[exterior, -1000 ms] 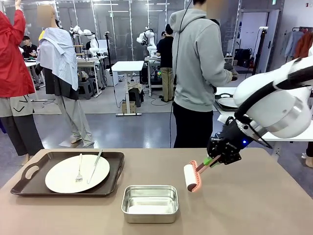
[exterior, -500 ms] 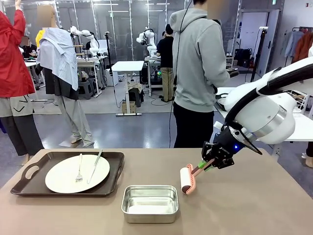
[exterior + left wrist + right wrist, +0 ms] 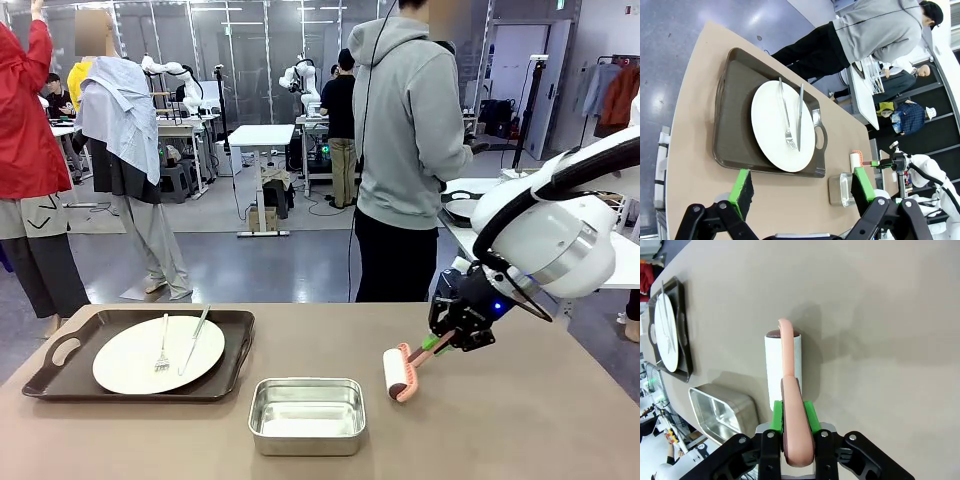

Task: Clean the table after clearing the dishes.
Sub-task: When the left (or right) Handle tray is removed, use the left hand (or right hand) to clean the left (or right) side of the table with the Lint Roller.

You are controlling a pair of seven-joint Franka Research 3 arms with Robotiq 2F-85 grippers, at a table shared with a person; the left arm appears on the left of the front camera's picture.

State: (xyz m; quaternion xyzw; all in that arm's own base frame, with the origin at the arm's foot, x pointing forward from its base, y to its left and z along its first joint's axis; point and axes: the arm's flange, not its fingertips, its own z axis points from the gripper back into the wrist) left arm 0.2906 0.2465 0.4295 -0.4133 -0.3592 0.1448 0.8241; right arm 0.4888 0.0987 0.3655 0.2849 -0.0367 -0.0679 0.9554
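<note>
My right gripper [image 3: 438, 344] is shut on the pink handle of a white lint roller [image 3: 397, 373], whose drum lies on the brown table [image 3: 520, 420] right of the middle. From the right wrist, the gripper [image 3: 792, 416] clamps the handle and the roller [image 3: 782, 360] points away over the table top. At the left stands a dark tray [image 3: 60, 372] with a white plate [image 3: 135, 360], fork and knife. My left gripper [image 3: 802, 187] hangs open back from that plate [image 3: 775, 135], holding nothing. Another plate on a tray [image 3: 463, 208] sits on the white table behind.
A rectangular steel pan [image 3: 306, 415] stands near the front edge, just left of the roller. A person in a grey hoodie [image 3: 405, 120] stands at the far side, turned toward the white table. Bare table top stretches to the right of the roller.
My right gripper swung the roller a little left, then back to the right and lower, onto the table. The tray, plate and pan have not moved.
</note>
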